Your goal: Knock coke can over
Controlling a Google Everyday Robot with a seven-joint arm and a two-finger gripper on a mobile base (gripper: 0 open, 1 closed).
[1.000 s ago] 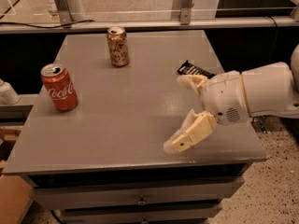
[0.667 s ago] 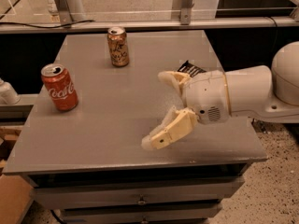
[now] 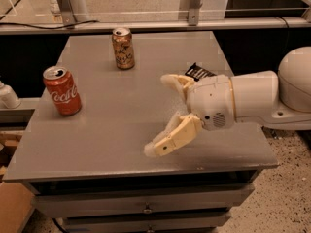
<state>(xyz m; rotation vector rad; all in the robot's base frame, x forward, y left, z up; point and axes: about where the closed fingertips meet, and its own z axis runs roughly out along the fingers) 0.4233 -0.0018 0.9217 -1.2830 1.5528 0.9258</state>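
1. The coke can (image 3: 61, 90) stood upright on the left side of the grey table (image 3: 102, 144), close to the left edge, with its white script facing the camera and its silver top showing.
2. A bronze-brown can (image 3: 123, 48) stood upright too, on the far part of the table, well apart from the coke can and to the right of it.
3. The gripper (image 3: 159, 114) was over the middle-right part of the table, coming in from the right on a thick white arm (image 3: 257, 98).
4. Its two fingers (image 3: 177, 135) were spread wide and held nothing; one pointed to the far left, the other to the near left.
5. The gripper was well apart from the coke can, with bare table between them, and the open side of the fingers faced to the left.
6. A small black packet (image 3: 199, 72) lay on the table just behind the gripper, on the far side, partly hidden by it.
7. Below the table top, on the near side, there were drawers (image 3: 146, 208).
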